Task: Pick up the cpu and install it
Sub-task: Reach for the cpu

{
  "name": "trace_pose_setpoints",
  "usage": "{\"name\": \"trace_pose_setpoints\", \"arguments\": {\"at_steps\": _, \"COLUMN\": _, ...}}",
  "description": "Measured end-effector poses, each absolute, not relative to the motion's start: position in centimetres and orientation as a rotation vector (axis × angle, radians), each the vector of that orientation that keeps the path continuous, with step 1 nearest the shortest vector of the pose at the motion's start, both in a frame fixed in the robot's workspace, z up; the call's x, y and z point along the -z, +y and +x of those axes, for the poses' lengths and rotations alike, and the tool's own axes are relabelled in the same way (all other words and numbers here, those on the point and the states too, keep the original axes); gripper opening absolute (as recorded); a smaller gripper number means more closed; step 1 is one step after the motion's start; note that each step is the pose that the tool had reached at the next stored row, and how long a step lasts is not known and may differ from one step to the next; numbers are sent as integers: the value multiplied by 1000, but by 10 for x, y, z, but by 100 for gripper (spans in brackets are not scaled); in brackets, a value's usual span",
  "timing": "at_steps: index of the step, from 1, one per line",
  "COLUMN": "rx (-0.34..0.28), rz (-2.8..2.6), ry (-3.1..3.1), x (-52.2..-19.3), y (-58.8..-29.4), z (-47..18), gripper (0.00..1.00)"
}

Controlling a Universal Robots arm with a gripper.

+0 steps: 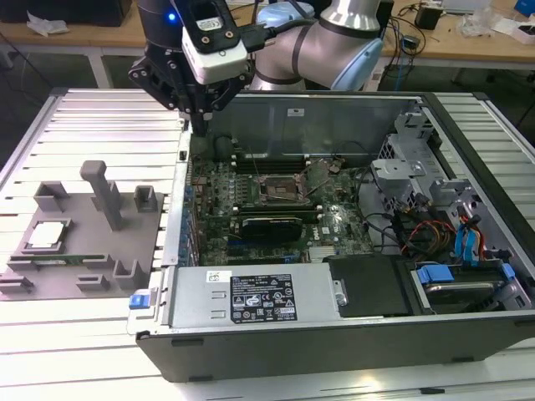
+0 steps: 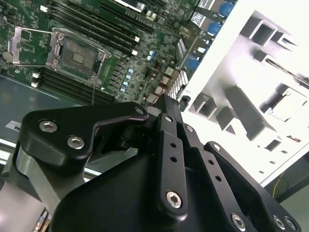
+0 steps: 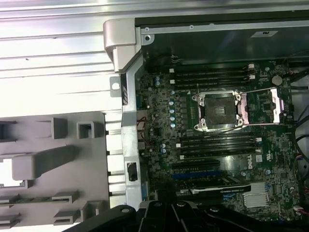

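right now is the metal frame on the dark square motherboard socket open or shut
Open: in the first wrist view the metal frame is swung aside of the dark square socket, leaving its contact bed bare.

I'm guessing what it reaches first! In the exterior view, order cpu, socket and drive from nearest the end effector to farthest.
From the end effector:
1. The socket, inside the case, mid-board.
2. The cpu, on the grey holder at the exterior view's left.
3. The drive, at the exterior view's lower right.
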State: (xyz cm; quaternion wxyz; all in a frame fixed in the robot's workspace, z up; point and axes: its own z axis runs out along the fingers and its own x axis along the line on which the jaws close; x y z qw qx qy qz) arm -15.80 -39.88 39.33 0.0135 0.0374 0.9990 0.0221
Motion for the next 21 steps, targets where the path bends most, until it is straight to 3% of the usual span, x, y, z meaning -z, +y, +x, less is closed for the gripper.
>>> {"name": "trace_pose_setpoints", "arguments": {"at_steps": 21, "rx": -69, "rz": 116, "ry": 3111, "x": -393, "y": -399, "z": -185, "gripper": 11}}
